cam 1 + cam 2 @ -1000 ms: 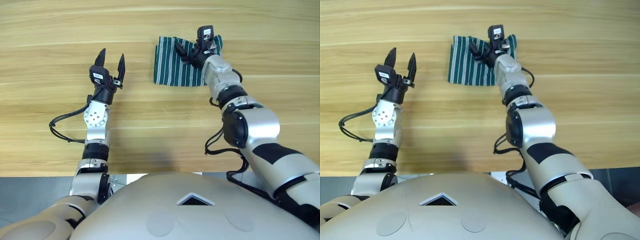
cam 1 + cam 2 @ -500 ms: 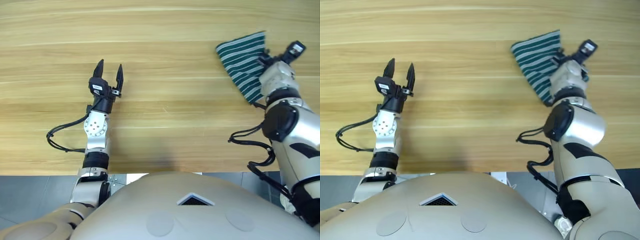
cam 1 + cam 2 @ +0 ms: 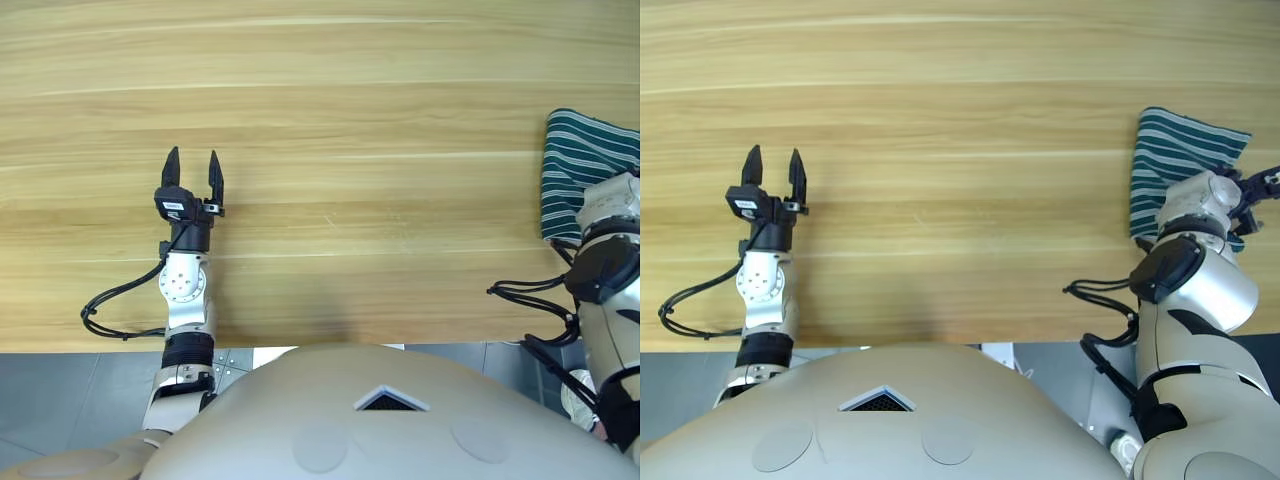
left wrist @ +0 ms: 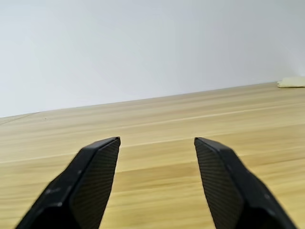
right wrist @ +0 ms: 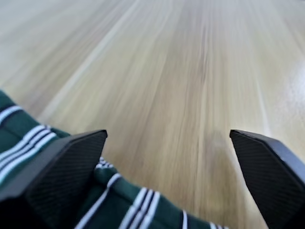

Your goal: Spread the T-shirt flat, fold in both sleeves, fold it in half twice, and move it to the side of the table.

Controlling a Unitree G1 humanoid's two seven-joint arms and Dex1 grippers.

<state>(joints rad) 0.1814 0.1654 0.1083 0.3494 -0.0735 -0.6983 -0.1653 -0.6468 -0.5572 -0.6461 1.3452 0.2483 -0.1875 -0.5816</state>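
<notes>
Shirt (image 3: 1175, 160) folded into a small green-and-white striped bundle, lying flat at the far right edge of the table (image 3: 350, 120). Right gripper (image 5: 167, 136) right over it, fingers spread wide, nothing pinched between them, striped cloth just beside one finger. Left gripper (image 3: 190, 165) well apart from all that, hovering over the wood on the left side, only partly open and holding zilch. Pale wall (image 4: 152, 43) beyond the table's far edge.
</notes>
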